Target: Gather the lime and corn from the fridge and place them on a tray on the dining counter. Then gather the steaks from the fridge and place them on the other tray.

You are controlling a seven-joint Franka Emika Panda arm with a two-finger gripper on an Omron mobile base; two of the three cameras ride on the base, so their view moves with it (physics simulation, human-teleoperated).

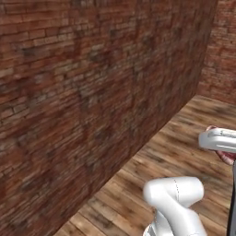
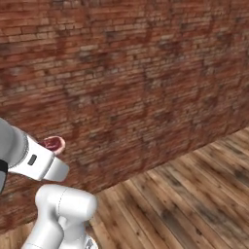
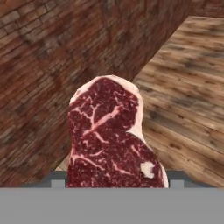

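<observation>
A brick wall [image 1: 92, 92] and a wooden floor [image 1: 184, 152] are seen around the robot; neither fridge nor counter is in sight. In the hand view a steak [image 3: 111, 138] is held upright between the jaws, its long axis running from 6 towards 12 o'clock, straight out from the hand. The jaws are pinching it at its lower end. Probably it must be carried to a tray.
</observation>
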